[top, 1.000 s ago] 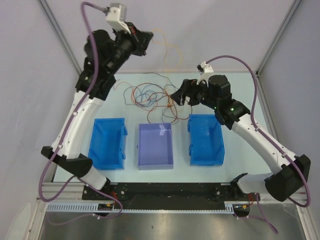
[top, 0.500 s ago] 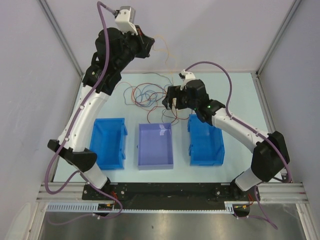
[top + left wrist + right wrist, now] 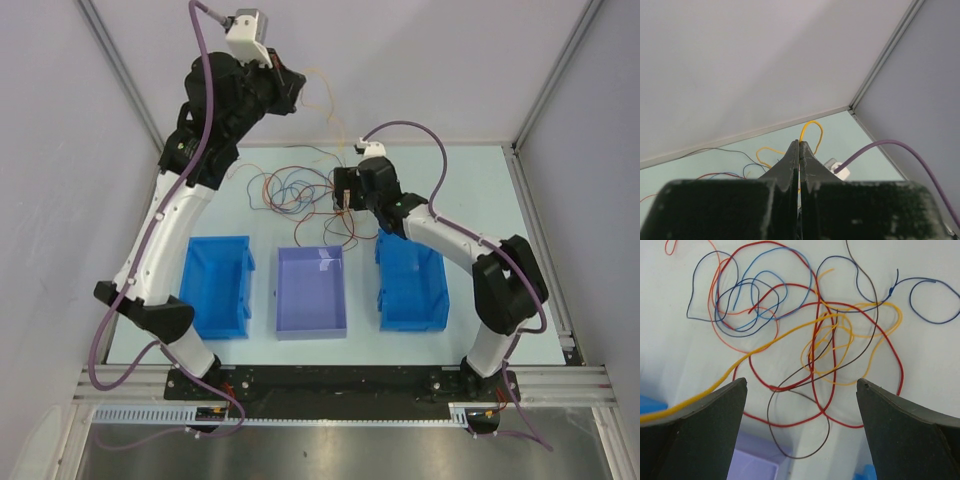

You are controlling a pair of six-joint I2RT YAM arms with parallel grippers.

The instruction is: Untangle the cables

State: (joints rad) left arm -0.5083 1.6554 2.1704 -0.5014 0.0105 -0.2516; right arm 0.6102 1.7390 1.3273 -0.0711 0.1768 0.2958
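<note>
The left arm's jaws, raised high above the pale surface [image 3: 490, 180], are pinched shut on a yellow cable [image 3: 813, 121], while the right arm's jaws hang wide open over the tangle of cables [image 3: 815, 340] lying on the surface just beyond three bins [image 3: 311, 290].

No readable text, label or number shows in any view.

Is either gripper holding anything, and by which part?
The left gripper pinches a yellow wire partway along, a loop past its fingertips. The right gripper, open above the tangle, holds nothing.
</note>
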